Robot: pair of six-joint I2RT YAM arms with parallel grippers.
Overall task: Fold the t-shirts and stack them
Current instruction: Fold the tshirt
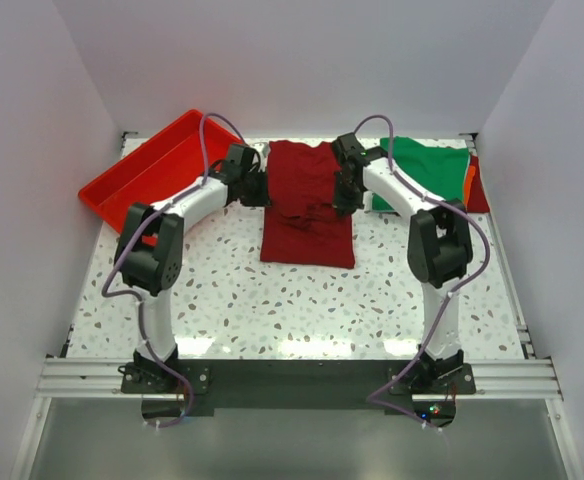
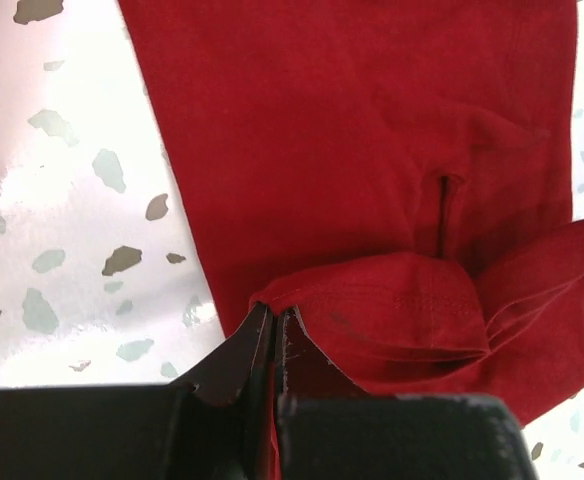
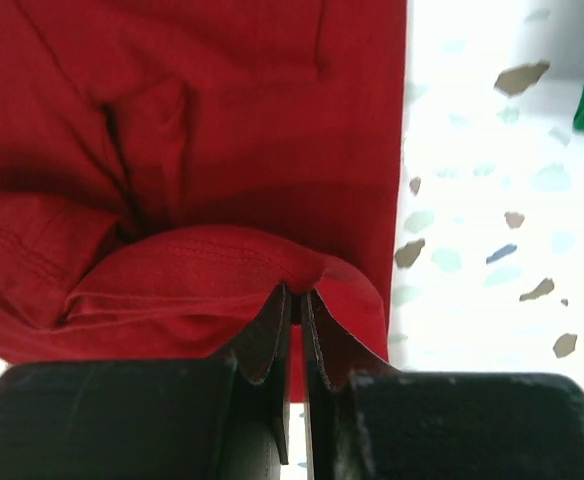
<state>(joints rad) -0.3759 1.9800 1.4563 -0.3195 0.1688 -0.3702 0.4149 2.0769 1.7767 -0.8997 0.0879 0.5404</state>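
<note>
A soft dark red t-shirt (image 1: 307, 228) lies mid-table on the white speckled tabletop (image 1: 272, 310). Its middle is rumpled and its near edge is straight. The left gripper (image 2: 275, 322) is pressed together on a folded hem at the shirt's left edge. The right gripper (image 3: 294, 298) pinches the same hem fold near the straight right edge. A strip of tabletop separates that edge from a bright green cloth t-shirt (image 1: 427, 168). A rigid red plastic tray (image 1: 137, 175) sits at the far left corner. Open tabletop runs from the shirt's near edge to the arm bases.
</note>
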